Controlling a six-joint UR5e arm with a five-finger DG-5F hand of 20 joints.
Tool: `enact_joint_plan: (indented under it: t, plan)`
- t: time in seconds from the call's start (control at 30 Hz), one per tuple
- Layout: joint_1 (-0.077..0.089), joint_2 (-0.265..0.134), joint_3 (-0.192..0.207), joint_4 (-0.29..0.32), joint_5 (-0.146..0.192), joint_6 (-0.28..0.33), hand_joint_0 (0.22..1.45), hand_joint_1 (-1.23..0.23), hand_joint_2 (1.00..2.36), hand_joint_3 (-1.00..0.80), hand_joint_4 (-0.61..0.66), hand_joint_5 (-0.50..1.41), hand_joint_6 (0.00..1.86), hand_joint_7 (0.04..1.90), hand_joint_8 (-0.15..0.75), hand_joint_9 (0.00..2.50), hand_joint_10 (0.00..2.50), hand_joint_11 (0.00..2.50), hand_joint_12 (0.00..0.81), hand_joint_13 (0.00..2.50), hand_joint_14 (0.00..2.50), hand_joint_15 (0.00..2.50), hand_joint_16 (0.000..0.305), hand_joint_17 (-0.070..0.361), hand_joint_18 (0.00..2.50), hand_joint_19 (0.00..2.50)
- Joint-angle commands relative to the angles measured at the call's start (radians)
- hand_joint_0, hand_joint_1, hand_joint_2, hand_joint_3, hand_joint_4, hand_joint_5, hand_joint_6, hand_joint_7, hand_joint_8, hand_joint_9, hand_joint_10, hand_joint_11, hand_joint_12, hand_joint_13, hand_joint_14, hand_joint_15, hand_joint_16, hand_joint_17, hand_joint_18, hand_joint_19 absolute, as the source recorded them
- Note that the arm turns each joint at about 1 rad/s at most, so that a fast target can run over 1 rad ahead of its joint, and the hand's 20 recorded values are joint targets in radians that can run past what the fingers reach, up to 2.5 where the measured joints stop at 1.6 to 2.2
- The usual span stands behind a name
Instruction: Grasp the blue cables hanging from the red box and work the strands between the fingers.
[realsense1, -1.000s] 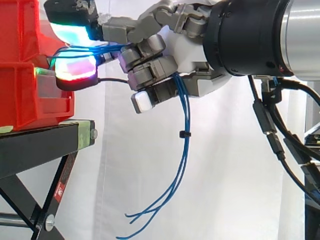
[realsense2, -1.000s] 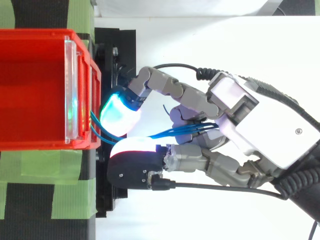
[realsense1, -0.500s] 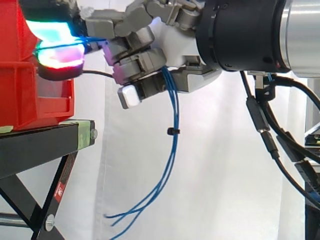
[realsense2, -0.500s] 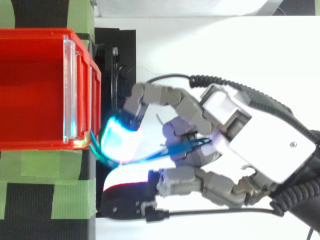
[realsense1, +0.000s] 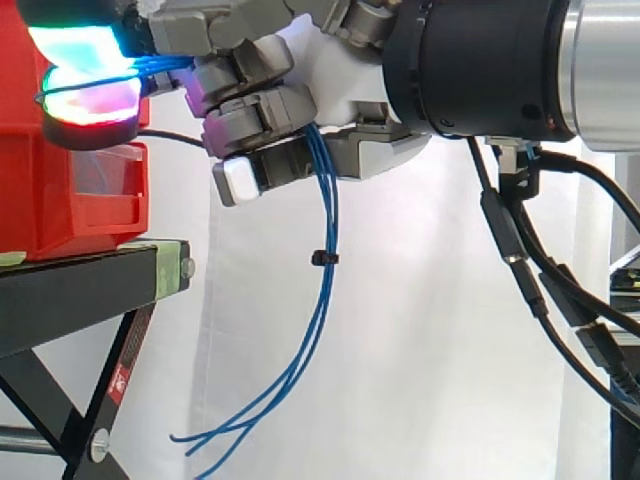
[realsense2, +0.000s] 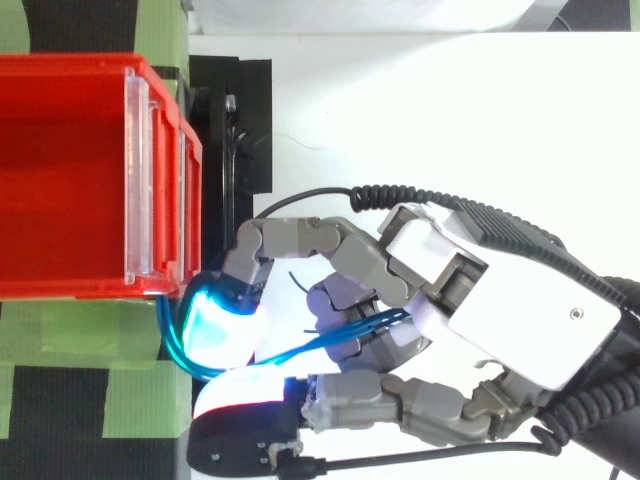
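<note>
no text or label can be read.

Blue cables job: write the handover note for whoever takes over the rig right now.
Hand: shut on the blue cables, strands pinched between two glowing fingertips and threaded through the curled fingers.
Things: the cables curl outside the red box by its near corner, loop to the fingertips right beside the box, then hang free below the hand, bundled by a black tie. The box sits on the black stand.
Done: grasp made.
Left: work the strands between the fingers, probably without pulling hard, since the loop at the box looks short.
</note>
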Motion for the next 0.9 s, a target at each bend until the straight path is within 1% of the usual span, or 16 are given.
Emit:
enact_joint_plan:
  t: [0.0,0.07,0.27,0.33,0.37,0.4,0.43,0.47,0.5,0.53,0.63,0.67,0.7,0.73,0.77,0.87]
  plan:
    - [0.0,0.0,0.0,-0.002,0.0,0.001,1.17,-0.63,1.01,-0.04,0.23,0.32,0.13,1.41,0.439,1.05,2.5,2.5,0.486,1.47,2.5,1.59,0.056,0.125,1.79,0.83]
    - [0.0,0.0,0.0,-0.002,0.0,-0.001,1.21,-0.63,1.01,-0.01,0.21,0.41,0.0,1.47,0.439,1.05,2.5,2.5,0.486,1.47,2.5,1.59,0.056,0.125,1.79,0.83]
    - [-0.002,0.0,0.0,-0.002,0.0,0.001,1.26,-0.64,1.01,-0.01,0.17,0.5,0.01,1.4,0.439,1.05,2.5,2.5,0.486,1.47,2.5,1.59,0.056,0.125,1.79,0.83]
    - [-0.002,0.0,0.0,-0.002,0.0,-0.001,1.14,-0.67,1.01,-0.1,0.18,0.49,0.01,1.38,0.439,1.05,2.5,2.5,0.486,1.47,2.5,1.59,0.056,0.125,1.79,0.83]
    - [-0.002,0.0,0.0,-0.002,0.0,0.001,1.05,-0.68,1.01,-0.12,0.21,0.48,0.01,1.37,0.439,1.05,2.5,2.5,0.486,1.47,2.5,1.59,0.056,0.125,1.79,0.83]
    - [-0.002,0.0,0.0,-0.002,0.0,-0.001,0.96,-0.67,1.01,-0.22,0.27,0.46,0.01,1.36,0.439,1.05,2.5,2.5,0.486,1.47,2.5,1.59,0.056,0.125,1.79,0.83]
    - [-0.003,0.0,0.0,-0.002,0.0,-0.001,0.93,-0.66,1.01,-0.26,0.28,0.46,0.01,1.36,0.439,1.05,2.5,2.5,0.486,1.47,2.5,1.59,0.056,0.125,1.79,0.83]
    - [-0.003,0.0,0.0,-0.002,0.0,-0.001,0.86,-0.62,1.01,-0.38,0.28,0.45,0.01,1.36,0.439,1.05,2.5,2.5,0.486,1.47,2.5,1.59,0.056,0.125,1.79,0.83]
    - [-0.003,0.0,0.0,-0.002,0.0,-0.001,0.84,-0.6,1.01,-0.47,0.28,0.45,0.01,1.37,0.439,1.05,2.5,2.5,0.486,1.47,2.5,1.59,0.056,0.125,1.79,0.83]
    - [-0.005,0.0,0.0,-0.002,0.0,-0.001,0.84,-0.59,1.01,-0.48,0.28,0.45,0.01,1.37,0.439,1.05,2.5,2.5,0.486,1.47,2.5,1.59,0.056,0.125,1.79,0.83]
    - [-0.005,0.0,0.0,-0.007,0.0,-0.003,0.96,-0.57,1.02,-0.43,0.31,0.44,0.01,1.37,0.439,1.05,2.5,2.5,0.486,1.47,2.5,1.59,0.056,0.125,1.79,0.83]
    - [-0.005,0.0,0.0,-0.007,0.0,-0.003,1.04,-0.59,1.02,-0.34,0.31,0.42,0.01,1.36,0.439,1.05,2.5,2.5,0.486,1.47,2.5,1.59,0.056,0.125,1.79,0.83]
    - [-0.006,0.0,0.0,-0.008,0.0,-0.004,1.16,-0.62,1.01,-0.09,0.29,0.44,0.01,1.34,0.439,1.05,2.5,2.5,0.486,1.47,2.5,1.59,0.056,0.125,1.79,0.83]
    - [-0.006,0.0,0.0,-0.008,0.0,-0.004,1.19,-0.63,1.01,-0.05,0.29,0.44,0.01,1.33,0.439,1.05,2.5,2.5,0.486,1.47,2.5,1.59,0.056,0.125,1.79,0.83]
    - [-0.005,0.0,0.0,-0.008,0.0,-0.004,1.26,-0.64,1.01,0.03,0.24,0.49,0.01,1.33,0.439,1.05,2.5,2.5,0.486,1.47,2.5,1.59,0.056,0.125,1.79,0.83]
    - [-0.006,0.0,0.0,-0.008,0.0,-0.004,1.28,-0.65,1.01,0.08,0.21,0.54,0.02,1.34,0.439,1.05,2.5,2.5,0.486,1.47,2.5,1.59,0.056,0.125,1.79,0.83]
